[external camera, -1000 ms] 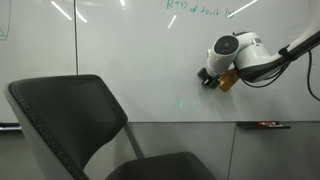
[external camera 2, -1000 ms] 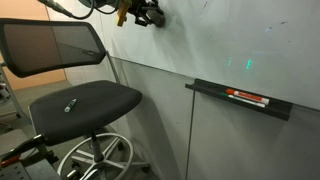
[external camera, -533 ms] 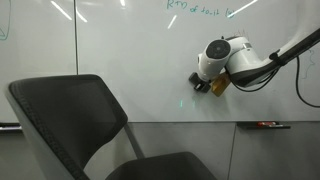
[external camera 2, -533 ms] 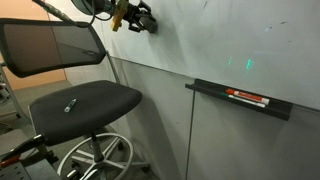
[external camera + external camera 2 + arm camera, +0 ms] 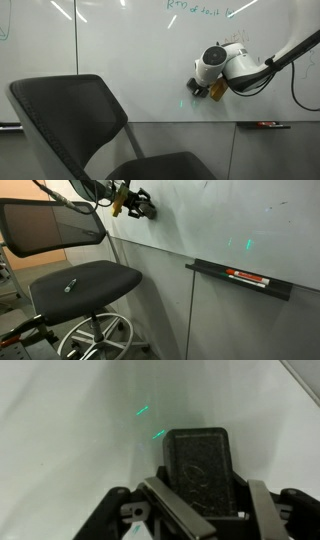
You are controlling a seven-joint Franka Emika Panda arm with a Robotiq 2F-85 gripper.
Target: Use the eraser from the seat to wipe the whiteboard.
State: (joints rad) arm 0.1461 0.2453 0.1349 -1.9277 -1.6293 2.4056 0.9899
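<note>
Wrist view has the eraser (image 5: 200,465) clamped between the two fingers of the gripper (image 5: 205,495). The jaws are closed part-way onto its sides, and the dark block juts out ahead of the fingertips toward the whiteboard (image 5: 70,420). Two short green dashes (image 5: 150,420) sit on the glossy surface just past its top corner. In both exterior views the arm reaches across to the board, with the gripper (image 5: 204,88) close against the whiteboard (image 5: 130,40) below the green writing (image 5: 195,8). The seat (image 5: 95,278) is well below and apart; only a small thin object (image 5: 70,284) lies on it. Whether the eraser's working face is fully flat on the board cannot be told from these angles.

The step in hand looks like the wiping stroke itself. Doing it well calls for holding the wrist square to the board so the whole face bears evenly, not one edge. Travel should run parallel to the surface, with light, steady pressure. The clamp should be firm enough that the block does not pivot between the fingers under drag. The metal fingertips (image 5: 165,500) should stay clear of the board. Passes should overlap and be steered over the green marks rather than bare white
</note>
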